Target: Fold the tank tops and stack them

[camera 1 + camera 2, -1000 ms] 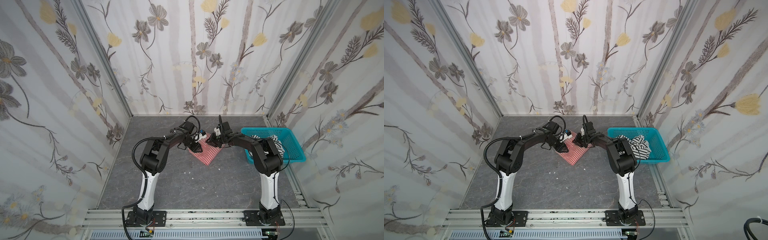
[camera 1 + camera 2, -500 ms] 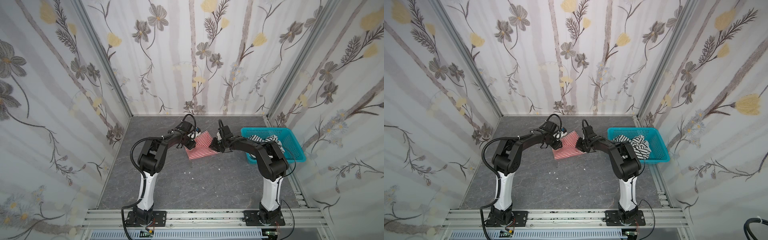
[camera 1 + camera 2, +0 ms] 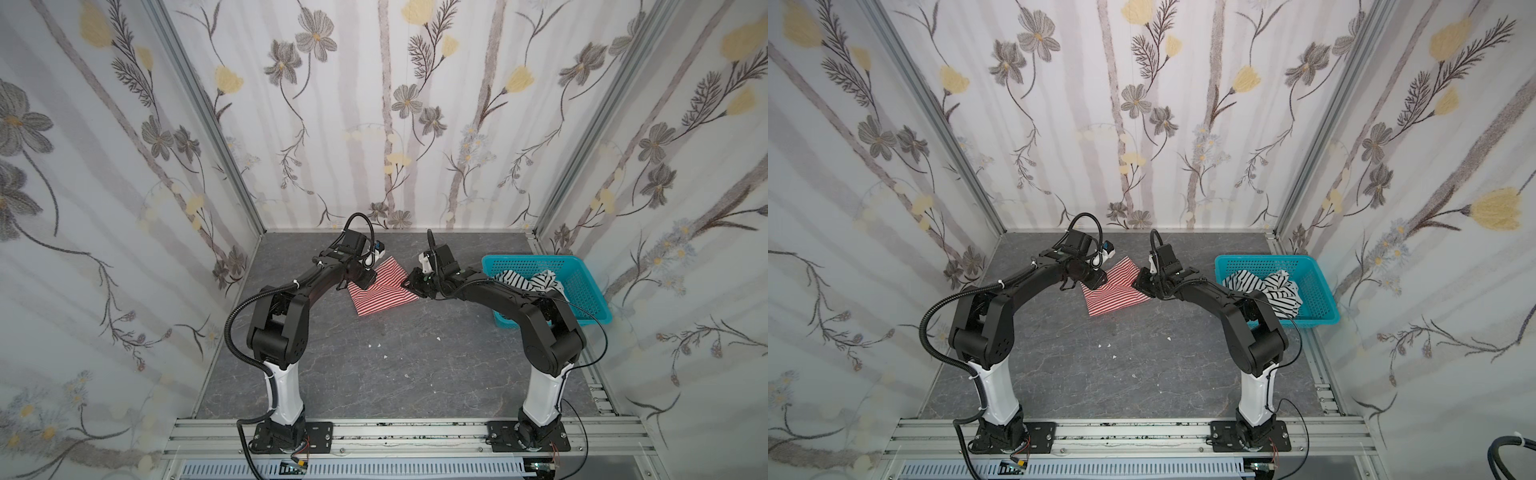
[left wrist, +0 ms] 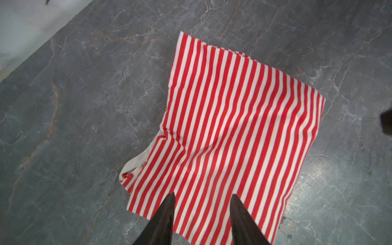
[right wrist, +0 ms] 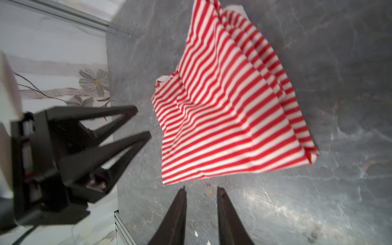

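Note:
The red-and-white striped tank top [image 3: 380,293] [image 3: 1115,296] lies folded flat on the grey table, toward the back middle. My left gripper [image 4: 203,196] [image 3: 362,282] hovers open over its near-left edge, with only cloth showing beneath the fingertips. My right gripper [image 5: 201,188] [image 3: 409,280] is open a little over bare table, just off the top's [image 5: 229,114] right corner. The left gripper [image 5: 143,122] also shows in the right wrist view, beside the cloth. The black-and-white striped tank top [image 3: 528,282] [image 3: 1266,286] sits crumpled in the basket.
The turquoise mesh basket [image 3: 536,261] [image 3: 1266,259] stands at the right, behind the right arm's elbow. A few small white scraps [image 3: 378,345] lie mid-table. Floral walls close in the back and both sides, and an aluminium rail runs along the front.
The red-and-white top, lying on the table under both grippers a second ago, was shifted left and now rests flat. Both grippers have opened, let it go and drawn slightly back.

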`<act>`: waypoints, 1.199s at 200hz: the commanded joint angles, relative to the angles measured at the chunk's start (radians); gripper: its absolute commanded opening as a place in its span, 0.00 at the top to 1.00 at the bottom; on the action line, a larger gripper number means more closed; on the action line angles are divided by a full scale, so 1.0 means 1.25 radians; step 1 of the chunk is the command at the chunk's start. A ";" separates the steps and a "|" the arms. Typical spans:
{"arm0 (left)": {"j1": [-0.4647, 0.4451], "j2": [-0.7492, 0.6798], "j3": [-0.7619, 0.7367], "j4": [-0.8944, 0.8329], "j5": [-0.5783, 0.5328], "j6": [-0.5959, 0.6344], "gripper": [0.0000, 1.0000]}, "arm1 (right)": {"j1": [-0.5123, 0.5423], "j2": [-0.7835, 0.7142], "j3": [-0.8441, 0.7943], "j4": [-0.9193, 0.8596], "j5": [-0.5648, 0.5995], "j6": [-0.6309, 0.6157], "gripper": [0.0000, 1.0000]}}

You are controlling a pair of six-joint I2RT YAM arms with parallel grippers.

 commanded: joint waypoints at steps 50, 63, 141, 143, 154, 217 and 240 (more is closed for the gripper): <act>-0.003 0.000 -0.165 0.036 0.114 -0.046 0.56 | -0.043 0.295 0.318 0.116 -0.183 0.097 0.73; -0.003 0.007 -0.185 0.046 0.091 -0.039 0.56 | -0.047 0.330 0.326 0.167 -0.213 0.134 0.73; 0.034 -0.080 -0.324 0.063 -0.031 0.044 0.56 | -0.047 0.322 0.299 -0.081 -0.030 0.024 0.74; 0.037 -0.083 -0.326 0.063 -0.034 0.046 0.56 | -0.046 0.319 0.295 -0.085 -0.024 0.021 0.74; 0.056 -0.096 -0.341 0.065 -0.049 0.059 0.56 | -0.042 0.298 0.264 -0.107 0.008 0.006 0.74; 0.149 -0.187 -0.366 0.061 -0.043 0.131 0.56 | -0.002 0.167 0.148 -0.022 -0.001 -0.013 0.72; 0.147 -0.209 -0.338 0.058 0.008 0.111 0.54 | 0.008 0.176 0.170 0.049 -0.064 0.025 0.71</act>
